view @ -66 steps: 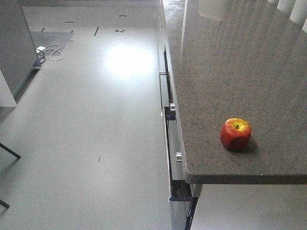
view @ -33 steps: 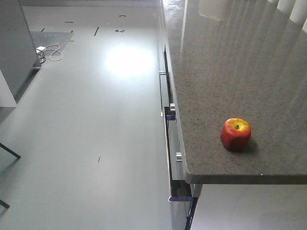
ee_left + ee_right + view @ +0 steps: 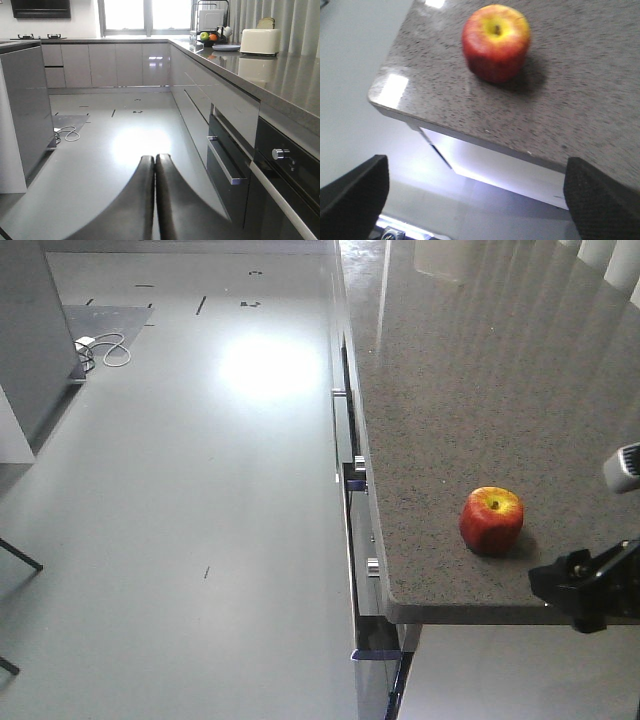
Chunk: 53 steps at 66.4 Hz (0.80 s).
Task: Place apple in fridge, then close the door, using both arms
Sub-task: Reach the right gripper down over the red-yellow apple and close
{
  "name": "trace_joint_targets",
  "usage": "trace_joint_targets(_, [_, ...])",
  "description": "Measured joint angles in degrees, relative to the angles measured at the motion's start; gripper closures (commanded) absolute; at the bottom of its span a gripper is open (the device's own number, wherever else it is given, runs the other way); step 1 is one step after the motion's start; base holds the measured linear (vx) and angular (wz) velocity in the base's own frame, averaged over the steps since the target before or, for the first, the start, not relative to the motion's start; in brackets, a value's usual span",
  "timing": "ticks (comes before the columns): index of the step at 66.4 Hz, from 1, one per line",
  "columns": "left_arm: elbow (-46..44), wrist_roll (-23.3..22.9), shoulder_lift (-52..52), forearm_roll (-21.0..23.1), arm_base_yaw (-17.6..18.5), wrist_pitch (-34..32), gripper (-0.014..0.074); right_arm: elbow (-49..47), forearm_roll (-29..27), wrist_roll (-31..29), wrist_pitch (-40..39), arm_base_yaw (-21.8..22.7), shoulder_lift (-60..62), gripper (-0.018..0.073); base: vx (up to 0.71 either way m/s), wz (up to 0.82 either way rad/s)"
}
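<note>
The apple [image 3: 491, 519], red with a yellow top, sits on the speckled grey countertop [image 3: 450, 390] near its front left corner. It also shows in the right wrist view [image 3: 495, 41], ahead of my gripper. My right gripper [image 3: 562, 586] comes in at the front view's right edge, just right of and below the apple, at the counter's front edge. In its wrist view the gripper [image 3: 477, 200] is open wide and empty. My left gripper [image 3: 154, 160] is shut and empty, above the floor. A counter-high dark grey unit [image 3: 25, 110] stands at the left; its door and inside do not show.
Oven and drawer fronts with metal handles [image 3: 225, 160] run under the counter. A white cable [image 3: 105, 350] lies on the floor at the far left. A toaster [image 3: 259, 40] and a fruit bowl [image 3: 210, 37] stand far back on the counter.
My right gripper has come into the front view at the lower right, close to the apple. The apple has not moved.
</note>
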State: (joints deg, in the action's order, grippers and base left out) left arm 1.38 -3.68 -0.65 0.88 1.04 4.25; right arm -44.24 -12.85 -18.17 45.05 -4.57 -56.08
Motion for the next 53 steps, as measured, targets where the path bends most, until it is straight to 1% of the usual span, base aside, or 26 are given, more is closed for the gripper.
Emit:
trace_joint_targets(8, [0.0, 0.0, 0.0, 0.0, 0.0, 0.0, 0.0603, -2.0, -3.2, -3.3, -2.3, 0.0, -6.3, -0.0156, 0.00, 0.00])
trace_joint_targets(24, [0.0, 0.0, 0.0, 0.0, 0.0, 0.0, 0.0603, -8.2, -4.0, -4.0, -3.9, 0.0, -18.1, -0.0150, 0.00, 0.00])
trace_joint_targets(39, [0.0, 0.0, 0.0, 0.0, 0.0, 0.0, 0.0603, -14.8, -3.7, -1.9, -4.3, 0.0, -29.4, -0.0143, 0.00, 0.00])
trace_joint_targets(53, [0.0, 0.0, 0.0, 0.0, 0.0, 0.0, 0.0603, -20.3, -0.6, 1.6, -5.6, 0.0, -38.3, -0.0136, 0.00, 0.00])
